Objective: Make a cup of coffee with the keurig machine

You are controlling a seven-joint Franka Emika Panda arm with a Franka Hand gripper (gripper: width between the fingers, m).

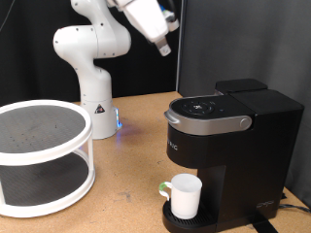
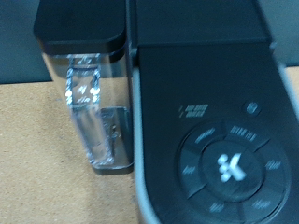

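Note:
The keurig machine (image 1: 228, 131) is a large black box at the exterior view's right, its silver-grey lid handle (image 1: 209, 123) down. The cup (image 1: 185, 194), a small white mug, stands on the round drip tray (image 1: 177, 222) under the spout. Its green-topped handle (image 1: 163, 191) shows at the left of the cup. My gripper (image 1: 163, 45) hangs high in the air, above and to the left of the machine, touching nothing. The wrist view looks down on the keurig machine's (image 2: 206, 65) black top, its round button panel (image 2: 224, 166) and its clear water tank (image 2: 89, 103); no fingers show there.
A white two-tier round rack (image 1: 39, 155) stands at the exterior view's left. The arm's white base (image 1: 97, 112), with a blue light, sits on the wooden table (image 1: 131, 165) behind it. A dark curtain hangs at the back.

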